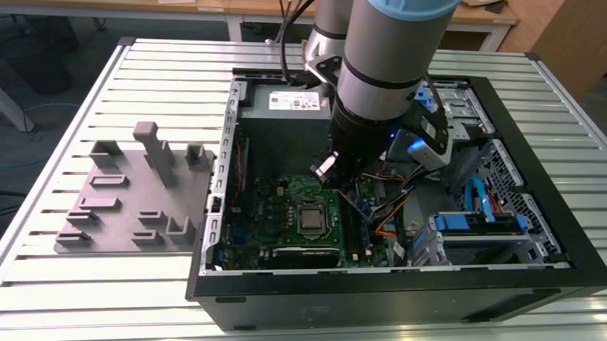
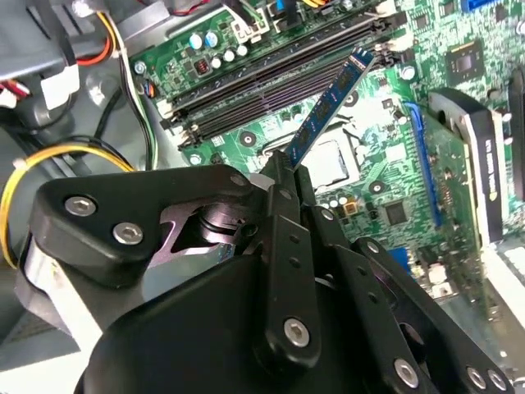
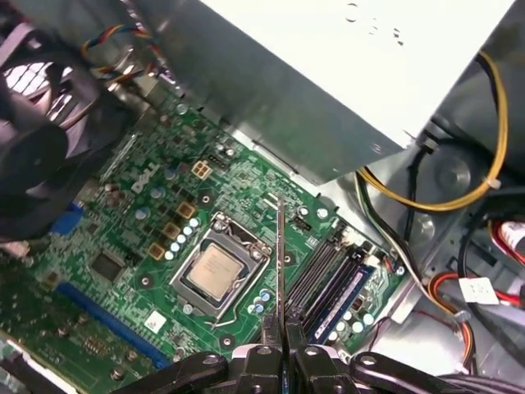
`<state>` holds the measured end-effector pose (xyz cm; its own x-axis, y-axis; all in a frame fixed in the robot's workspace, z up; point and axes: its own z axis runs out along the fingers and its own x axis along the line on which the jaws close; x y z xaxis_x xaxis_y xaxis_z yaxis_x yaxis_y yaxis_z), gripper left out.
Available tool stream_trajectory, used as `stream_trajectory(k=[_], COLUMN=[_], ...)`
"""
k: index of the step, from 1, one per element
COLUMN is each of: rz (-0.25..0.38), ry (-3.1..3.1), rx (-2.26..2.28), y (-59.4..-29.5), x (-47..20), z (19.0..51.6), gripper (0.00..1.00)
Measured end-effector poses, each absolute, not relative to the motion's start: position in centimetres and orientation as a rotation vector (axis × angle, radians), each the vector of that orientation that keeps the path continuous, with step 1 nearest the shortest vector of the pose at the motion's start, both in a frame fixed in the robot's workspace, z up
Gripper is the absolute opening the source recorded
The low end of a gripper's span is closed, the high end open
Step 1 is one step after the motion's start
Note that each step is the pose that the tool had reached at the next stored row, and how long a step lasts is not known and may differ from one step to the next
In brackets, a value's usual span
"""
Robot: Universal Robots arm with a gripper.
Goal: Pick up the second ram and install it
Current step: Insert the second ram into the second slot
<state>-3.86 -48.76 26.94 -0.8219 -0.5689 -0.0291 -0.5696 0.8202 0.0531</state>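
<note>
A: Ram [image 2: 328,103] gripped tight by one end in gripper [image 2: 283,168], hung tilted over board [image 2: 385,156], between CPU [image 3: 215,269] and slots [image 2: 271,78], not seated yet.

B: Yep. Probably needed levelling first, lined up with the empty slot beside the stick [image 3: 343,289] already in, notch matched, then pushed down evenly. Would've jammed crooked otherwise lol.

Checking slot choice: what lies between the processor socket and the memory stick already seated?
Empty black memory slots, in the first wrist view; the gripper holds the second ram edge-on in front of that stretch.
</note>
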Motion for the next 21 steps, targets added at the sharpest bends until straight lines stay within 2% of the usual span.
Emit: stream_trajectory(k=[21], rz=[0.089], ry=[3.078], rx=[-0.512], y=[-48.76], x=[-3.86], z=[26.87], gripper=[0.11])
